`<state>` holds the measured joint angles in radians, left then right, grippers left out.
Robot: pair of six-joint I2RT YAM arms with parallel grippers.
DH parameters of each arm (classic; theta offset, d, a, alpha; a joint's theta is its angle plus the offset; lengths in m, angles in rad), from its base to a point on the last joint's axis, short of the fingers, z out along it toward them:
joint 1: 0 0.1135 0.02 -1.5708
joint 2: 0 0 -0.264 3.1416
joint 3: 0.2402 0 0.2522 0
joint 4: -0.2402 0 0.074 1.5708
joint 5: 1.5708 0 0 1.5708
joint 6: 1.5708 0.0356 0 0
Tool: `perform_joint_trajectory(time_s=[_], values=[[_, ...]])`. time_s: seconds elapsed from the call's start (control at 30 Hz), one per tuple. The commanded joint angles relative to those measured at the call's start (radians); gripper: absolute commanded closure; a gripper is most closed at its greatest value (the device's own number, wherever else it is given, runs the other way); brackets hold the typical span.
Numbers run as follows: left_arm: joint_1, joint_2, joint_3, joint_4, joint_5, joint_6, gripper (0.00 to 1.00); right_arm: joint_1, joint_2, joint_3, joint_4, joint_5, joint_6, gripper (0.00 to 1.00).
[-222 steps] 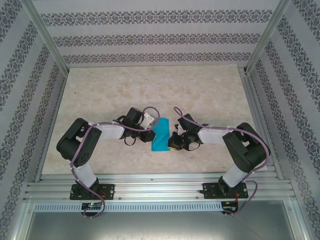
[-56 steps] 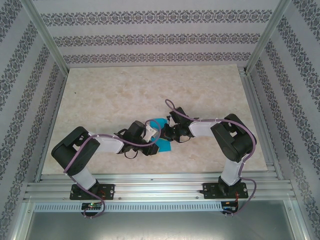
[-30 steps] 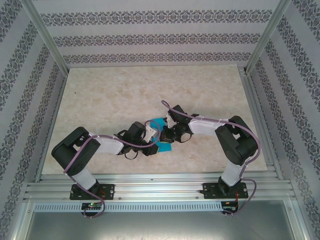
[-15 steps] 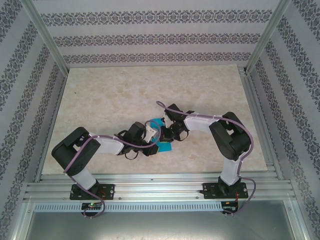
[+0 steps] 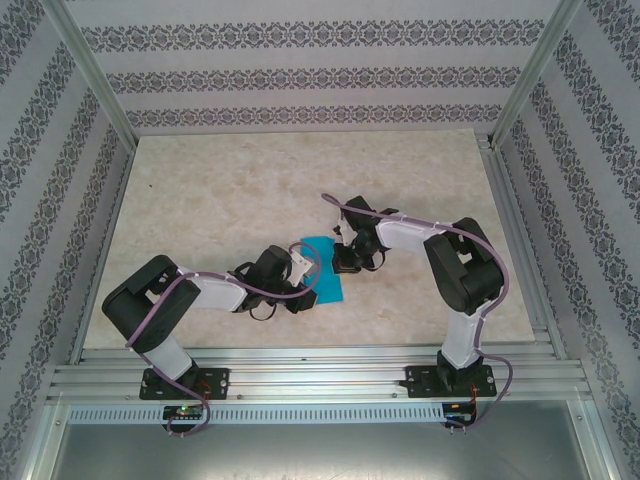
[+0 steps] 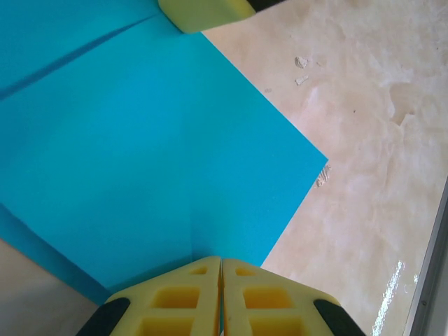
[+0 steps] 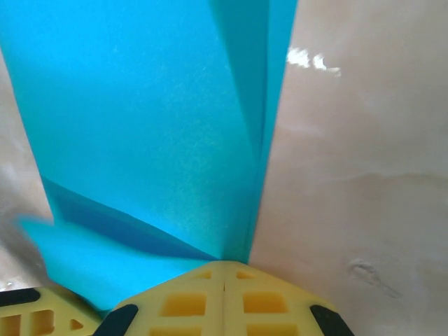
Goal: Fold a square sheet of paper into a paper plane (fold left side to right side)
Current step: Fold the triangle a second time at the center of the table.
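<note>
so, blue paper (image 5: 328,283) btwn left pincer (image 6: 221,269) & right pincer (image 7: 224,271), both closed

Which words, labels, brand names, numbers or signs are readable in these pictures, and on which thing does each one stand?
No text can be read.
The blue paper is plain.
The table, the left end effector and the right end effector bear no print.
The walls carry an ornamental pattern, no letters.
The small boards at the arm bases are too small to read.
</note>
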<state>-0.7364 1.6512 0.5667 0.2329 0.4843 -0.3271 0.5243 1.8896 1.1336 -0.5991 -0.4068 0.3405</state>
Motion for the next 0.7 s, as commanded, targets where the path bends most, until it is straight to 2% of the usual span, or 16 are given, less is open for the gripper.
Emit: perform_joint_trajectory(time_s=[0.0, 0.13, 0.3, 0.5, 0.67], values=[[-0.037, 0.03, -0.053, -0.128, -0.003, -0.009, 0.89, -0.027, -0.024, 0.027, -0.029, 0.082, -0.03, 0.96], [-0.038, 0.026, -0.05, -0.131, -0.005, -0.009, 0.89, -0.007, -0.107, 0.013, -0.019, 0.043, 0.0, 0.95], [-0.043, 0.019, -0.044, -0.132, -0.012, -0.008, 0.89, 0.064, -0.15, -0.057, 0.05, -0.033, 0.074, 0.95], [-0.049, 0.024, -0.044, -0.133, -0.012, -0.003, 0.89, 0.122, -0.094, -0.115, 0.191, -0.106, 0.171, 0.95], [-0.052, 0.024, -0.042, -0.132, -0.016, -0.003, 0.89, 0.145, -0.047, -0.104, 0.222, -0.129, 0.183, 0.95]])
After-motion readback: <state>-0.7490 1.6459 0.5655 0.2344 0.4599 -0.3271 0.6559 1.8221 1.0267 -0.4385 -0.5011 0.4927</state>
